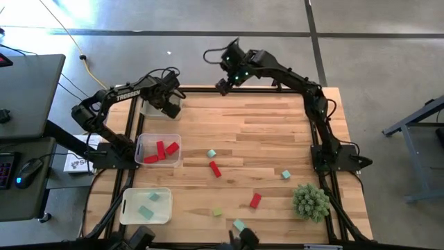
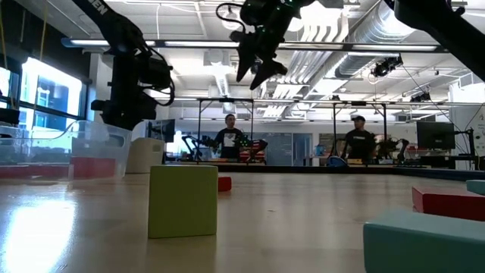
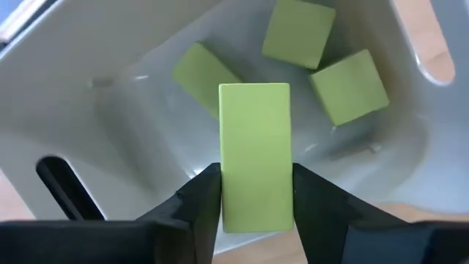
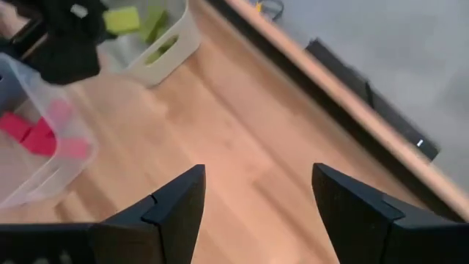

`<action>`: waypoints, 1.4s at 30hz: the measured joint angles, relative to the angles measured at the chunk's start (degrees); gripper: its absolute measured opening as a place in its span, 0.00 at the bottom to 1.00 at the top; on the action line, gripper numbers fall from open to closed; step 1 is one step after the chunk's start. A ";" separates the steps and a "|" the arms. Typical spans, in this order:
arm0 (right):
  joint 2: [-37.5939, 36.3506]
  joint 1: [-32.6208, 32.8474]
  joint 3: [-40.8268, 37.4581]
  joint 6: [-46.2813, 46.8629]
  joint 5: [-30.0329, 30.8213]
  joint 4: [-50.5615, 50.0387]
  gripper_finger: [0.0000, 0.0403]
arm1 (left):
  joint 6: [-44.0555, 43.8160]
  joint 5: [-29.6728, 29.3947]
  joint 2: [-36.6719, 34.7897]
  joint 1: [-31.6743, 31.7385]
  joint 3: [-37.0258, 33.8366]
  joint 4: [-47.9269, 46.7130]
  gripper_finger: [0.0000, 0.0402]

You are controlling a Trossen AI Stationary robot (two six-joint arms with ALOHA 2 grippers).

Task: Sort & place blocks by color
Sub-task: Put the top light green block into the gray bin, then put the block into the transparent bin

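Sitting between left gripper fingers: yellow-green block.

Two dark, jointed arms carry black looping cables, white lettering on the left arm, and wedge-shaped black fingers.

- The white lettering "TROSSEN" stands along the upper link of the dark left arm in the high view.
- In the low view, a few white letters show on the same arm at the picture's top edge, cut off and too partial to read.
- Nothing else carries text, a number or a sign that can be read.
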 joint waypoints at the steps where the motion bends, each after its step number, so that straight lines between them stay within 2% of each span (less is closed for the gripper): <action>1: 0.00 0.82 0.00 1.04 0.01 -0.69 0.59 | 1.59 0.01 0.00 0.00 0.00 0.00 0.36; 11: 0.00 10.42 0.00 10.55 -1.01 -5.56 0.59 | 4.85 0.06 0.00 0.00 0.00 0.20 0.52; 14: 0.00 13.46 0.00 13.89 -1.00 -5.54 0.59 | 5.33 1.44 0.00 0.00 0.00 0.18 0.52; 20: 0.00 18.92 0.00 19.96 -0.91 -5.54 0.59 | 6.59 7.89 -0.05 -0.02 0.00 0.16 0.52; 24: 0.00 22.22 0.00 20.51 -0.37 -5.52 0.59 | 6.82 8.89 -1.50 -0.33 0.00 0.16 0.52; 33: 0.00 29.19 0.00 25.95 9.27 -5.59 0.59 | 5.38 9.02 -10.66 -1.69 0.03 0.46 0.52; 38: 0.06 32.18 0.00 30.54 10.12 -7.27 0.59 | 2.58 9.51 -16.16 -4.66 0.07 0.35 0.52; 42: 1.39 33.82 0.00 34.87 11.06 -7.22 0.59 | 0.47 13.23 -20.22 -7.52 0.07 0.21 0.52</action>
